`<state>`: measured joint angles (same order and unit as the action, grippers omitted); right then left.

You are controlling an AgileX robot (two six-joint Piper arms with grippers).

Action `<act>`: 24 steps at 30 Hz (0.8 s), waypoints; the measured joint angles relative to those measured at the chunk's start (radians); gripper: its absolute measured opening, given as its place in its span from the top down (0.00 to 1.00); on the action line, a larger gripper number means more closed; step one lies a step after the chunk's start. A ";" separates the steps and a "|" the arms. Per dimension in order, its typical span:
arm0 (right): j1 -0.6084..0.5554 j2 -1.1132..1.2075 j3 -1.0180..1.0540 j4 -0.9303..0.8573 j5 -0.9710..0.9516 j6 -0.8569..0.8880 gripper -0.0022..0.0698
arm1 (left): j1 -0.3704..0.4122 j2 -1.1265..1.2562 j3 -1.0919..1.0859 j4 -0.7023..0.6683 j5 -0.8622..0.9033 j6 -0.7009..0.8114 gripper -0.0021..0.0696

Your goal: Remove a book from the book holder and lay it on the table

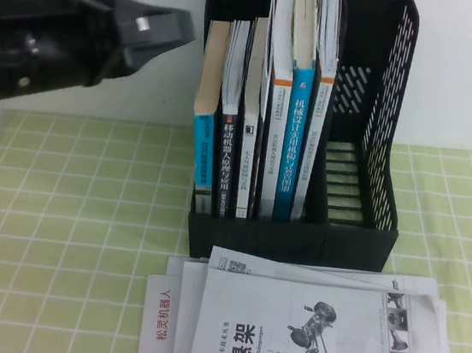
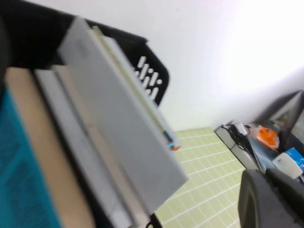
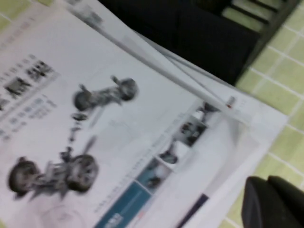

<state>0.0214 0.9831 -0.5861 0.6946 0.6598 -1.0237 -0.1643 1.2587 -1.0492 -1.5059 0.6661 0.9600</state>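
Fingers of the right gripper point(image 3: 273, 202) hang to the right of the books point(image 1: 304, 323) lying flat on the desk point(image 1: 65, 233); they are closed together. Behind stands the holder point(image 1: 366, 236), upright books point(image 1: 262, 137) inside. Left gripper point(image 1: 155, 29) hovers high beside it, fingers pressed together.

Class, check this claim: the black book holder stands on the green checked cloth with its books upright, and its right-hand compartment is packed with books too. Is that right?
Not quite. The book holder does stand on the green checked cloth with books upright, but the high view shows its right-hand compartment empty. The left gripper hovers left of the holder; the right gripper hangs to the right of the laid-out books.
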 joint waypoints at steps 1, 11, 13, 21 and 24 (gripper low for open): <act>0.000 0.013 -0.002 -0.053 -0.022 0.042 0.97 | -0.046 0.015 -0.028 0.003 -0.028 -0.002 0.97; 0.011 0.035 -0.008 0.642 -0.401 -0.508 0.97 | -0.419 0.237 -0.245 0.056 -0.367 -0.001 0.97; 0.035 0.035 -0.012 0.864 -0.405 -0.824 0.97 | -0.445 0.294 -0.275 0.063 -0.365 -0.001 0.97; 0.109 0.093 -0.051 1.004 -0.180 -1.159 0.97 | -0.447 0.384 -0.295 0.067 -0.400 -0.023 0.97; 0.112 0.136 -0.056 0.981 -0.069 -1.086 0.97 | -0.447 0.383 -0.295 0.067 -0.418 -0.023 0.97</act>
<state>0.1331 1.1196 -0.6426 1.6757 0.5907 -2.1093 -0.6110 1.6418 -1.3445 -1.4391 0.2480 0.9372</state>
